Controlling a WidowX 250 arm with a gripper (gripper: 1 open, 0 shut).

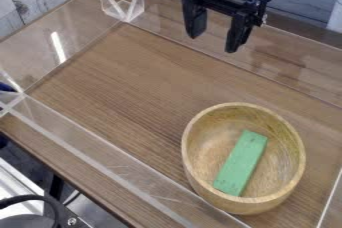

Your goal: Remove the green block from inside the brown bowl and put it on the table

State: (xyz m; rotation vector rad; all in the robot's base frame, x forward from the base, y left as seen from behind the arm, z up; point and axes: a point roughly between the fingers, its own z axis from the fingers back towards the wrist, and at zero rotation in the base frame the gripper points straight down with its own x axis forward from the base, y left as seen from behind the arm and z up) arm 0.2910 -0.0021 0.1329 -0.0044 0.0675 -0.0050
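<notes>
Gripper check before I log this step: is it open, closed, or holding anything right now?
Gripper: jaws open, holding nothing; the green block lies in the brown bowl.

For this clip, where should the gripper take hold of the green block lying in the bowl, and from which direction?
Probably from straight above, jaws closing across the green block's narrow width near its middle. It lies flat and slanted inside the brown bowl, whose thick rim blocks any sideways approach. The gripper is open, up near the table's far side, well away from the bowl.

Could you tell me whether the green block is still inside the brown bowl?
Inside: the green block lies flat within the brown bowl.
</notes>
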